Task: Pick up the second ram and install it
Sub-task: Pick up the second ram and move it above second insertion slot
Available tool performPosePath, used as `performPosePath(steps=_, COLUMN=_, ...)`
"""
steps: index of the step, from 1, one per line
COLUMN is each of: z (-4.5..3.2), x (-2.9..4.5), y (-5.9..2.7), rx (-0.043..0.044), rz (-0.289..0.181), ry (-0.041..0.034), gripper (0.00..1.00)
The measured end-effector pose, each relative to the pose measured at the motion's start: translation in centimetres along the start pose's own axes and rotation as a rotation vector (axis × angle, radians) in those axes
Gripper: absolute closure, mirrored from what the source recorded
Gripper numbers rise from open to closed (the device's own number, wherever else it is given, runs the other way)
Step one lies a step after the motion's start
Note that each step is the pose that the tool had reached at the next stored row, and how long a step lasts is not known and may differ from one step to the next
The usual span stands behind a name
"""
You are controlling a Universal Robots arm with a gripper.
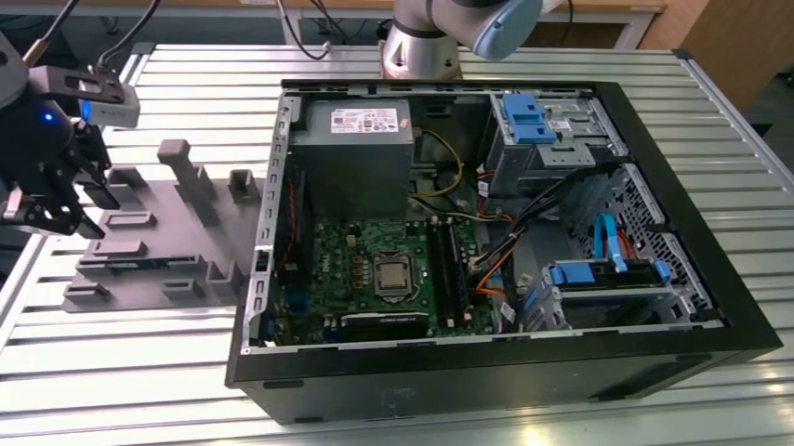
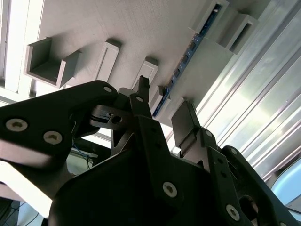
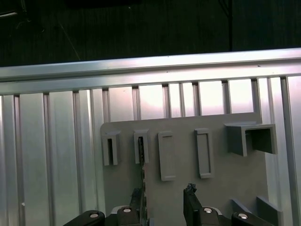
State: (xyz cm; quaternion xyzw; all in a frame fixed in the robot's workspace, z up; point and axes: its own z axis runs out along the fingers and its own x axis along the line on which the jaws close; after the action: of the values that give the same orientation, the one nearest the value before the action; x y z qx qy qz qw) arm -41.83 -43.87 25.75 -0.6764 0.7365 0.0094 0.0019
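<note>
Second ram (image 2: 185, 61) stands on edge in the grey holder (image 3: 221, 188) on the tabletop (image 1: 125, 372), at 9 o'clock from the computer case (image 1: 496, 372) in the exterior view. The end effector (image 3: 164, 207) hovers above it, fingers (image 3: 192, 205) apart. The stick's long axis runs straight away from their gap.

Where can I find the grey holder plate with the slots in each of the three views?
Exterior view: the grey holder plate lies on the ribbed metal table, at the exterior view's left of the computer case, with the gripper near its edge.
Second wrist view: the plate lies beyond the gripper; the blue ram stands in it.
First wrist view: the plate lies beyond the gripper, the ram edge-on in a slot.
Shared landmark: the ribbed metal table.
</note>
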Motion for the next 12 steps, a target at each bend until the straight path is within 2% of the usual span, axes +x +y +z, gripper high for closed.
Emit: performPosePath(steps=12, z=-0.34, x=-0.01, y=0.01, rx=0.0, rz=0.0, ry=0.0, gripper=0.53)
